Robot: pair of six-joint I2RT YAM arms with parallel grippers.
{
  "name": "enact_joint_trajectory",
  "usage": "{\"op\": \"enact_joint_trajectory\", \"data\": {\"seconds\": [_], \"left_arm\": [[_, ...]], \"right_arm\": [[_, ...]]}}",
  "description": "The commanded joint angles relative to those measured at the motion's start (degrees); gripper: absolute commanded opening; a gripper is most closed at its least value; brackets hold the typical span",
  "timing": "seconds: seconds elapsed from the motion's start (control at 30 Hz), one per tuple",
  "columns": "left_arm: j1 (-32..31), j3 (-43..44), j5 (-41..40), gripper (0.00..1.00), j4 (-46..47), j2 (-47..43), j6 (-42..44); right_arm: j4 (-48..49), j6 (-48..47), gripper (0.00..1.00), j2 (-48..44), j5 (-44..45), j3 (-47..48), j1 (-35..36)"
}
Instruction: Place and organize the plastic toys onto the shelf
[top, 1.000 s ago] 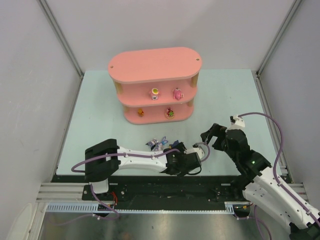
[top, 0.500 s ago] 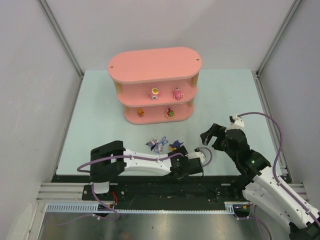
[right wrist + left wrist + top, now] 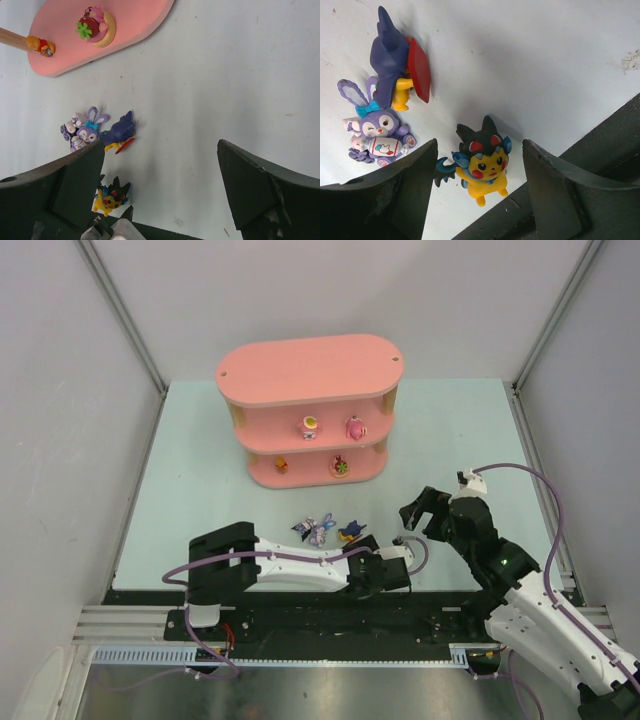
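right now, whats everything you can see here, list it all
shelf: 1, pink with wooden posts, far middle of the table
middle-tier toys: 2, yellowish and pink, side by side on the middle board
bottom-tier toys: 2, orange and pink-red, on the bottom board
rabbit: 1, purple with a blue bow, on the table in front of the shelf
blue toy: 1, dark blue with red and yellow, beside the rabbit
yellow toy: 1, yellow with black ears, between the left claw's fingers, not gripped
table: 1, pale green
left claw: 1, black, open
right claw: 1, black, open, right of the loose toys
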Motion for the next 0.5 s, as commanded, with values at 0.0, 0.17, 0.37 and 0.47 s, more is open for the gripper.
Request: {"op": "enact_joint_trajectory", "data": {"seconds": [0.0, 0.17, 0.37, 0.47], "left_arm": [[-0.49, 2.21, -0.71, 0.72, -1.76, 0.47, -0.13], [-0.49, 2.21, -0.62, 0.67, -2.03, 0.47, -0.22], [-0.49, 2.12, -0.44, 0.55, -2.12, 0.47, -0.22], [-0.49, 2.03, -0.27, 0.49, -2.2, 0.29, -0.4]], "right_arm": [[1.93, -0.64, 1.0, 0.04, -0.34, 1.8, -0.32], [1.75, -0.64, 1.0, -0.05, -0.34, 1.53, -0.4], [1.75, -0.46, 1.0, -0.31, -0.51, 1.18, -0.4], [1.66, -0.47, 1.0, -0.4, -0.51, 1.18, -0.49]]}}
